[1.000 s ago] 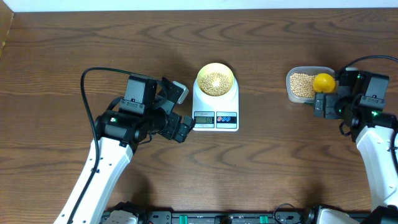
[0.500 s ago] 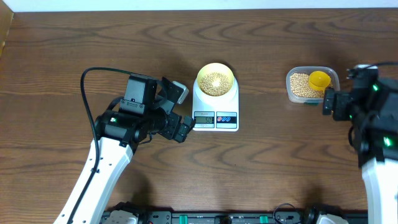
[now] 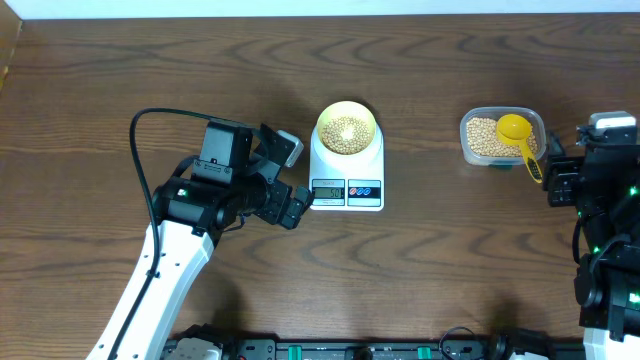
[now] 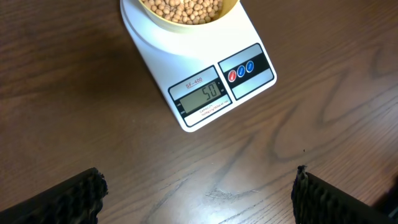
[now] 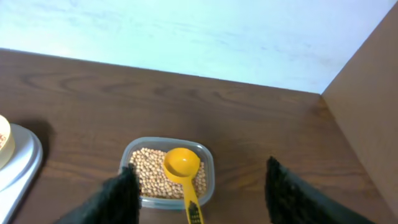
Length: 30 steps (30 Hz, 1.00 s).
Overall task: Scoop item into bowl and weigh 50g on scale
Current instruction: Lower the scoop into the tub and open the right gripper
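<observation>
Left gripper (image 4: 199, 193): I see bare table between the spread jaws; scale (image 4: 199, 74) blocks straight ahead. Right gripper (image 5: 200, 190): tub (image 5: 168, 140) and scoop (image 5: 182, 165) sit ahead between its parted jaws, wood panel (image 5: 367, 124) off to one side.

1. A robotics test bench, not a kitchen: a white left arm (image 3: 160, 270) and right arm (image 3: 605, 300) flank a wood-grain table (image 3: 450, 280).
2. A bare white wall (image 5: 186, 37) backs it.
3. A loose black cable (image 3: 134, 140) loops overhead.

Even, bright light casts only soft shadows; the table (image 3: 450, 260) grain looks crisp except in the right wrist view.
</observation>
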Each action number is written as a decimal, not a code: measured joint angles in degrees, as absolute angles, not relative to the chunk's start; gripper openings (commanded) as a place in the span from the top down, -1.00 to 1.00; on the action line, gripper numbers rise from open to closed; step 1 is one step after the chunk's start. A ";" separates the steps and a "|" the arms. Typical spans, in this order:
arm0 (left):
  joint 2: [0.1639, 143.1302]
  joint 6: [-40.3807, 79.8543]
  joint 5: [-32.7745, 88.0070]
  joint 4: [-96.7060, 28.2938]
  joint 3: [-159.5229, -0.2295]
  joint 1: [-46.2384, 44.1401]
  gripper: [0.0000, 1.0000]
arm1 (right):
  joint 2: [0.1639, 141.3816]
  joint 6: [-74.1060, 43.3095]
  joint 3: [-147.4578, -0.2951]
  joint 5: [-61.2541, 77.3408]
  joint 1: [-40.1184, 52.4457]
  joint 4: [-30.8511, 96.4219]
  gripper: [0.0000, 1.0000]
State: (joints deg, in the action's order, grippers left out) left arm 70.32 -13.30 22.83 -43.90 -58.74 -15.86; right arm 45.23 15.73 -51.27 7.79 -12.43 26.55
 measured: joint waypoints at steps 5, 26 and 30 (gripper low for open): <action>70.32 -13.30 22.83 -43.90 -58.74 -15.86 -0.96 | 45.25 18.70 -51.27 7.70 -12.43 29.47 -0.98; 70.32 -13.30 22.83 -43.90 -58.74 -15.86 -0.96 | 45.25 19.14 -51.27 5.91 -12.43 39.88 -0.99; 70.32 -13.30 22.83 -43.90 -58.74 -15.86 -0.96 | 45.25 19.14 -51.24 5.78 -12.43 39.90 -0.99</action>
